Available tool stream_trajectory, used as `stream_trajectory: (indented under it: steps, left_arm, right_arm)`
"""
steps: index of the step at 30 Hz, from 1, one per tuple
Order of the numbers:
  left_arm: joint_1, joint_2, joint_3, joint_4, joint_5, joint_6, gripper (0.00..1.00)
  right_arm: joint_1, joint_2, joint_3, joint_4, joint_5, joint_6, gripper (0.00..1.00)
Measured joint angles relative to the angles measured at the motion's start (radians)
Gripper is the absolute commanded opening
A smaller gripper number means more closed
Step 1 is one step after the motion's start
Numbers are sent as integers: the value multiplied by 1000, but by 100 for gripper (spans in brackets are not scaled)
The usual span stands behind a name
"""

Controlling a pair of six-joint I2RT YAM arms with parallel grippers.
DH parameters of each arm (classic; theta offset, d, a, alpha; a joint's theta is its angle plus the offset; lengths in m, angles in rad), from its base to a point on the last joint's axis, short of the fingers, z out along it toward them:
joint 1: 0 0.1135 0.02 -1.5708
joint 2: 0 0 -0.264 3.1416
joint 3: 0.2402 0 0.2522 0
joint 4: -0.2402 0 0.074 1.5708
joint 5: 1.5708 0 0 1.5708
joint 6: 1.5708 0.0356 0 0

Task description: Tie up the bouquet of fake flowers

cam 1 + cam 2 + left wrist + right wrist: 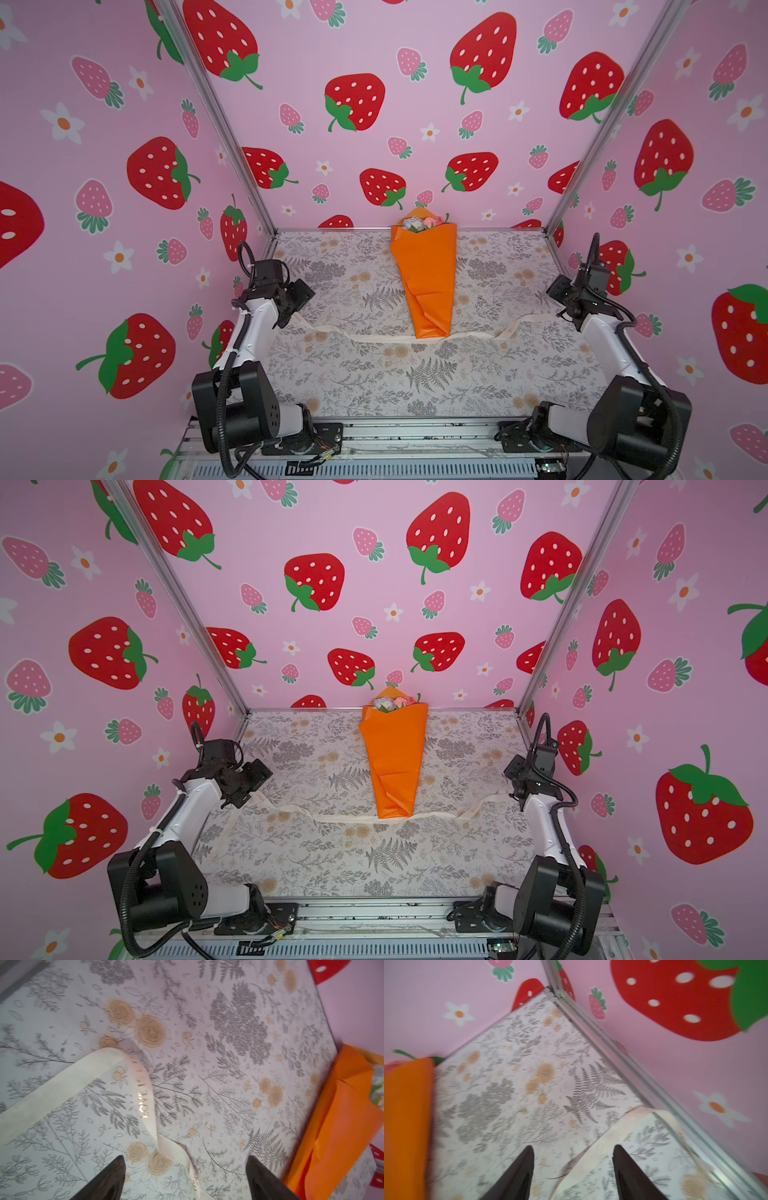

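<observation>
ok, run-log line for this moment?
left gripper: open over cream fabric ribbon | right gripper: open over ribbon | orange-paper-wrapped bouquet of fake flowers: flat on floral-print table, untied

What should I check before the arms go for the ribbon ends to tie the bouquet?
1. Left gripper open, holding nothing: ok.
2. Right gripper open, holding nothing: ok.
3. Ribbon lies between each gripper's jaws in the wrist views: ok.
4. Bouquet wrapped, lying flat, centred: ok.
5. Ribbon runs under the bouquet's narrow end: cannot tell.
</observation>
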Motion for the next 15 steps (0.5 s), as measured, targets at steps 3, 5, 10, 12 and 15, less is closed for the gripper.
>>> stream_trajectory:
  steps: [3,5,10,12,15]
  left_arm:
    - [-101,16,1,70,96,-4,90]
    - [-174,66,10,124,167,-13,91]
    - [-339,282,108,237,277,-42,95]
    - [-381,360,154,280,313,-64,95]
    - [-420,488,257,330,369,-98,94]
  right_arm:
    - [42,1,-37,80,-200,62,62]
    - [87,48,-40,114,-309,91,62]
    - [222,265,20,172,-478,114,63]
    - [264,346,56,190,-511,117,63]
    - [312,453,123,223,-549,125,63]
